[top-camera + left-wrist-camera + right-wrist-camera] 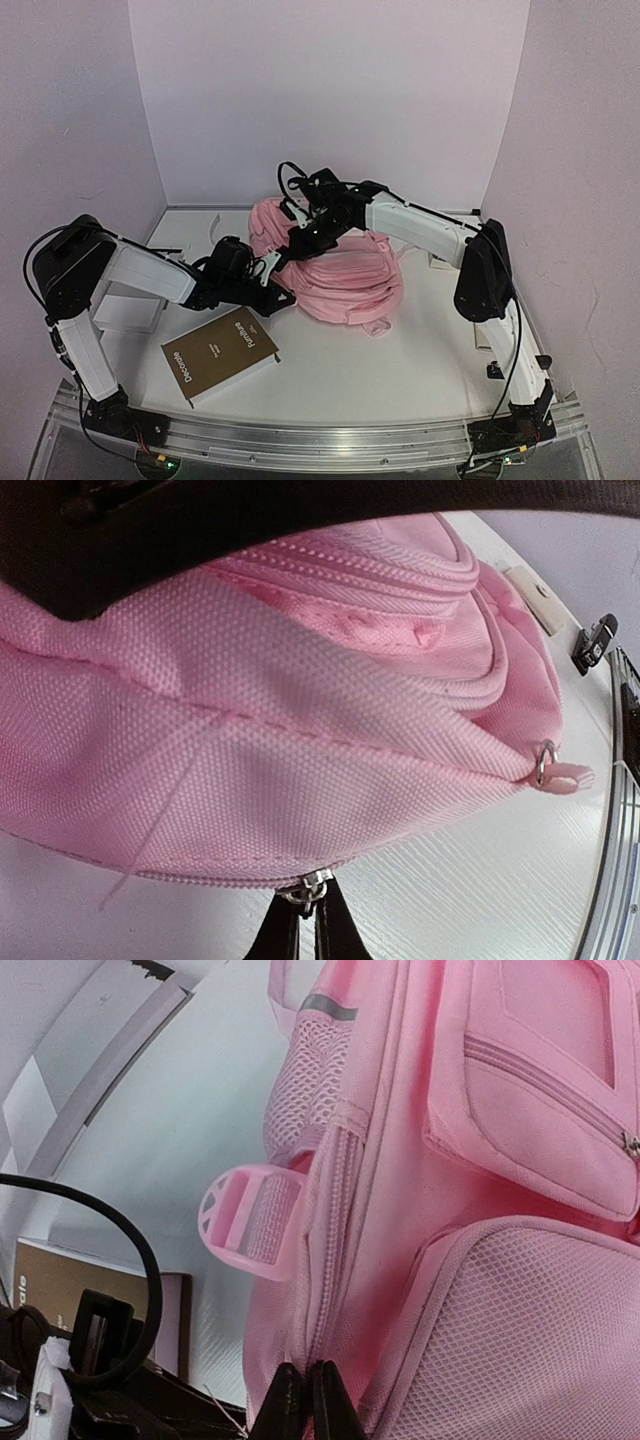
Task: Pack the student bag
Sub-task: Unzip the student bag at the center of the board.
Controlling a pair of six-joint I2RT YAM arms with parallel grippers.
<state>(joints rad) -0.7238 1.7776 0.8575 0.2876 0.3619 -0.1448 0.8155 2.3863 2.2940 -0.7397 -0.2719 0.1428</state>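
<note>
L end effector [303, 908] pinches metal zip pull [311, 884]; R end effector [306, 1375] narrow against woven student bag [480, 1260].

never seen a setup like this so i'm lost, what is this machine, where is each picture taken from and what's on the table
These are two robot arms bolted at the near edge of a table. The wide picture comes from a fixed camera above and behind them; the other two come from a camera on each wrist. On the table lie a pink student bag and a brown book. The left end effector, the arm's two-finger pincer, is shut on a zip pull at the bag's edge. The right end effector is closed against the bag's side seam; whether it pinches anything is unclear.
</note>
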